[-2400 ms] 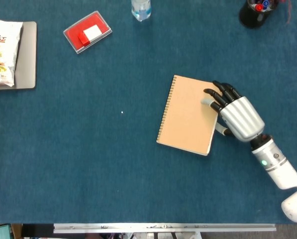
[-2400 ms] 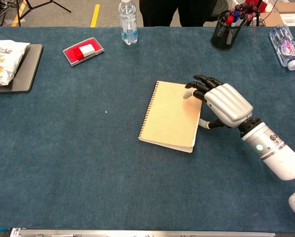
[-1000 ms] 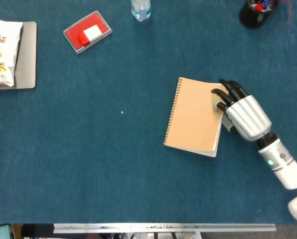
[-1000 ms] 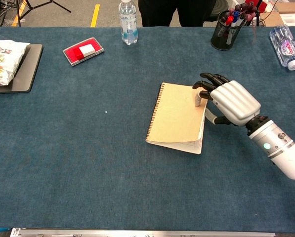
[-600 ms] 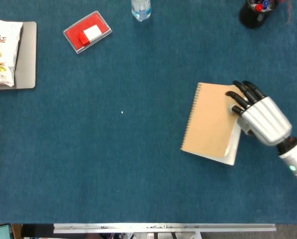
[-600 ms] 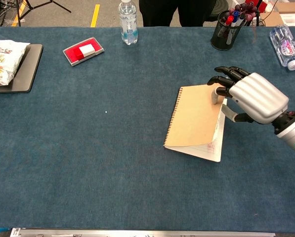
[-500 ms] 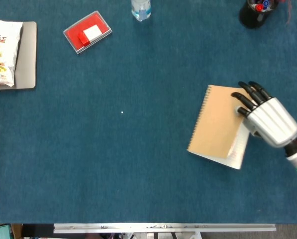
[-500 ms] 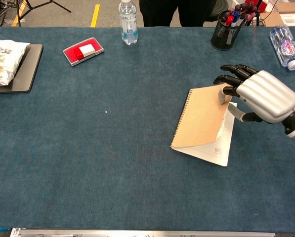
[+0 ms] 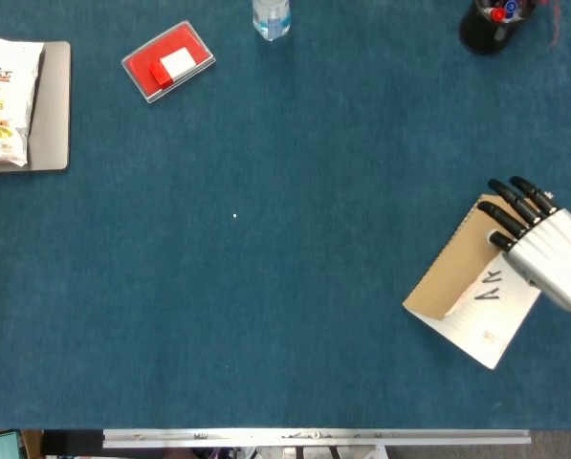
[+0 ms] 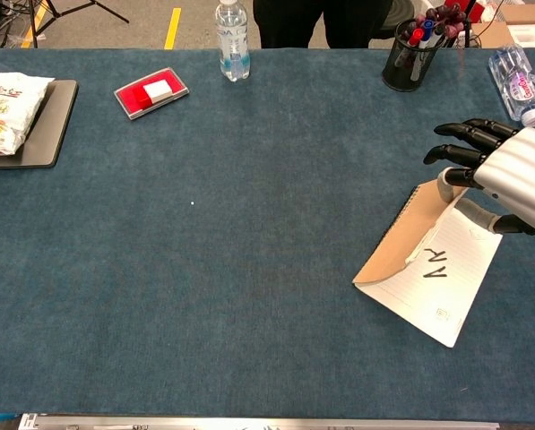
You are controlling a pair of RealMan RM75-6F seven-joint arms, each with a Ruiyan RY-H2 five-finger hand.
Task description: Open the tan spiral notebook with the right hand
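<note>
The right hand (image 10: pixel 509 175) pinches the tan spiral notebook's (image 10: pixel 424 269) lifted cover; its other fingers (image 10: pixel 464 133) extend above it.

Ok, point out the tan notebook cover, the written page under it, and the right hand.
tan notebook cover (image 10: pixel 400 242), chest view, middle of the lifted cover's outer face.
written page (image 10: pixel 446 282), chest view, bare white paper below the handwriting.
right hand (image 10: pixel 513 175), chest view, silver back of the hand.
</note>
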